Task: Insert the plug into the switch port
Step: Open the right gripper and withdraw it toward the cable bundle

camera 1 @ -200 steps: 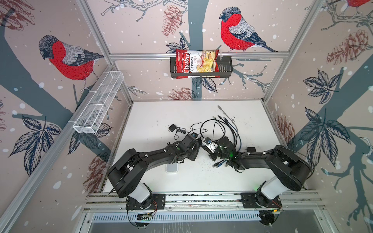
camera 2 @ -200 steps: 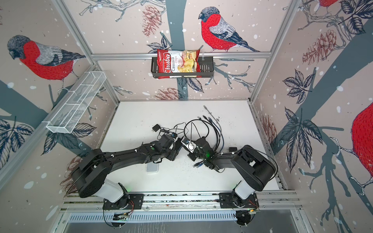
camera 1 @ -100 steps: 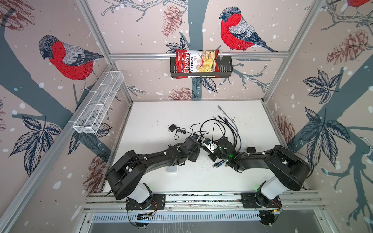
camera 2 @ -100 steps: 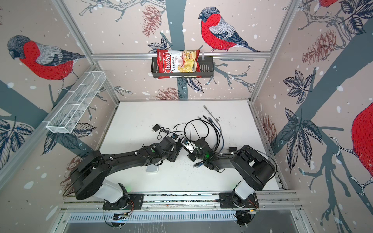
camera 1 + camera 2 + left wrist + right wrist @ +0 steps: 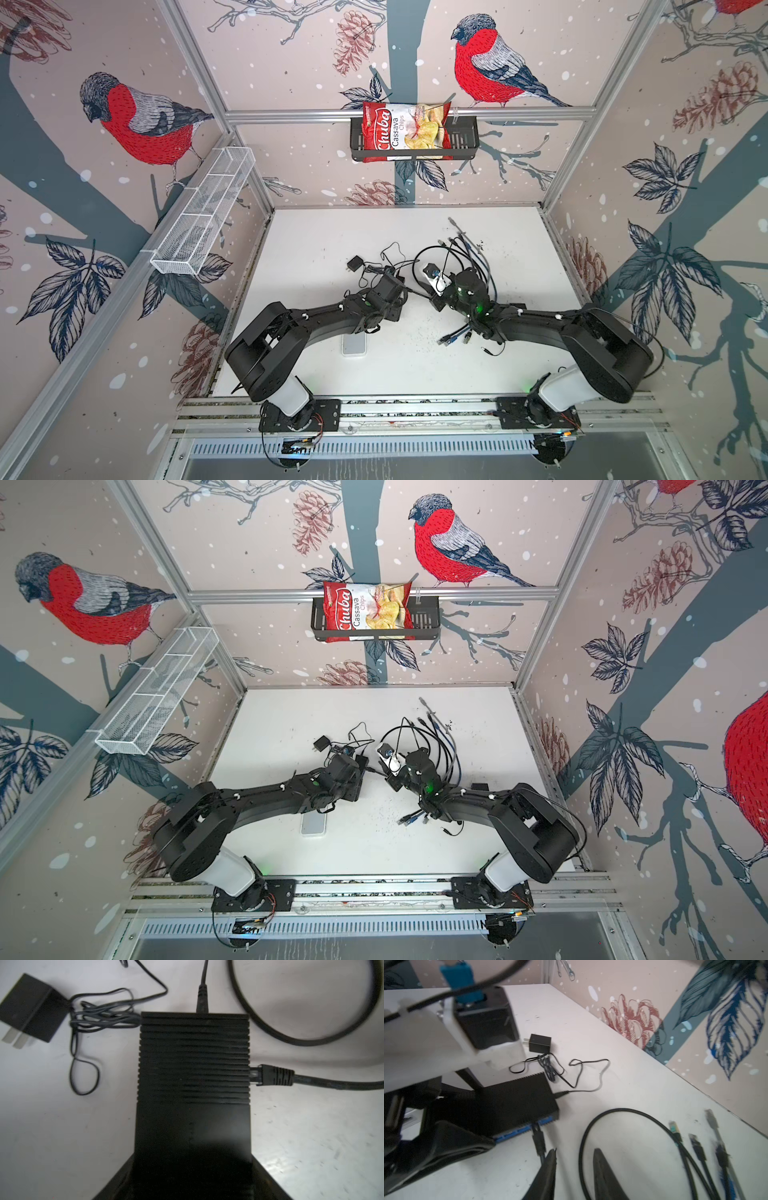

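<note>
Far left on the bench (image 5: pixel 52 1126) lay a black power adapter (image 5: pixel 31 1007), prongs out, its thin lead bunched beside it. Next over, the left hand (image 5: pixel 193 1156) was pressed onto the switch (image 5: pixel 193 1059), one finger on either long side of the ribbed black box, which lay flat on the bench. I judged this a bracing grip. The adapter's barrel connector (image 5: pixel 202 999) sat in the end of the switch away from the left wrist. On the side of the switch facing the right arm, the plug (image 5: pixel 274 1077) was in a port. Its black boot was outside, a short length of clear connector showed at the mouth, and the cable (image 5: pixel 336 1083) trailed off toward the right arm. In the right wrist view the same plug entered the blue port strip (image 5: pixel 517 1132) squarely. Whether the latch had caught could not be told; the clear sliver might mean a touch shy of home, or nothing at all. Right of that, the right hand (image 5: pixel 575 1151) was spread with nothing between its fingers. The cable passed just beside one fingertip and, as far as could be seen, was not pinched. Farther right lay a loop of thick black cable (image 5: pixel 623 1109) and several spare plugs (image 5: pixel 696 1144), unused. Judgement: insertion was done or very nearly so. At most a seating check or last push was left, then both hands drawing clear without tugging the cable.
</note>
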Controlling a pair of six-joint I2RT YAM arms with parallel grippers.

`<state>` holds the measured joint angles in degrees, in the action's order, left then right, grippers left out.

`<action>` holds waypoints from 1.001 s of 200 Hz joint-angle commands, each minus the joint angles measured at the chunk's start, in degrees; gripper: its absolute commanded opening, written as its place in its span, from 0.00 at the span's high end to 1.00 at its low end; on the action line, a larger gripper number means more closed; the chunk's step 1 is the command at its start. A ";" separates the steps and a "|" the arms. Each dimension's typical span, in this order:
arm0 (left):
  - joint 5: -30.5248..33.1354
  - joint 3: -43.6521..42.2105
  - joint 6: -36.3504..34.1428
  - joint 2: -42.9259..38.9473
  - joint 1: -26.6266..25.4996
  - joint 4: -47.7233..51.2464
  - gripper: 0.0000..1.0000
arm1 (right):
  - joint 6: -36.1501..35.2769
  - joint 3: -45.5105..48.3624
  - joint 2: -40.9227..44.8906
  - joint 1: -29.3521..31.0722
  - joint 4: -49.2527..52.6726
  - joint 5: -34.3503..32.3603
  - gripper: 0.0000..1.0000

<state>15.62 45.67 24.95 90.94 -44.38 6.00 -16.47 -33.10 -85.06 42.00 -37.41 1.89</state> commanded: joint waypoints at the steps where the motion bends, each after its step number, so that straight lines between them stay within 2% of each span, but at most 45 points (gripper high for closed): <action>1: 4.72 1.14 3.59 1.21 0.82 0.76 0.62 | 3.26 0.86 3.66 -2.37 0.18 -0.85 0.67; 24: 6.60 2.92 4.20 3.25 0.96 2.01 0.59 | 6.73 2.28 8.45 -5.87 0.84 2.20 0.62; 44: 7.30 4.45 4.34 5.05 0.97 2.91 0.51 | 6.20 3.45 12.34 -6.65 1.80 3.62 0.62; 55: 7.30 4.84 4.17 5.69 0.97 2.96 0.45 | 9.56 2.96 12.99 -6.74 3.27 0.34 0.61; 66: 6.86 4.82 3.71 6.01 1.01 2.82 0.36 | 15.28 -0.33 14.79 -7.75 9.50 -4.47 0.57; 84: 5.99 4.02 3.10 5.31 0.96 1.52 0.20 | 24.18 -7.32 13.54 -10.43 21.68 -9.72 0.57; 92: 5.68 3.57 2.95 4.78 0.98 0.75 0.05 | 26.89 -10.37 11.88 -12.03 27.11 -9.73 0.57; 95: 5.67 3.39 2.95 4.51 0.97 0.50 0.03 | 27.52 -11.25 11.35 -12.66 28.78 -9.47 0.57; 132: 4.96 2.68 0.60 1.01 0.96 -0.72 0.02 | 35.37 -12.50 9.29 -19.77 34.14 -5.24 0.56; 158: 4.69 0.57 -1.26 -3.05 0.96 -3.72 0.03 | 41.24 -12.07 7.19 -23.78 37.79 -4.72 0.62; 183: 2.39 -2.42 -3.61 -6.88 0.96 -8.02 0.02 | 42.44 -12.67 4.15 -25.73 42.64 -6.87 0.67; 200: -1.78 -4.13 -5.94 -8.20 0.92 -11.16 0.03 | 41.93 -13.20 1.67 -26.34 45.04 -7.51 0.67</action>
<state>19.03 43.38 23.29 84.44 -43.40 1.48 22.94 -45.36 -80.93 16.47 1.98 -4.01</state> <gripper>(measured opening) 0.975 0.331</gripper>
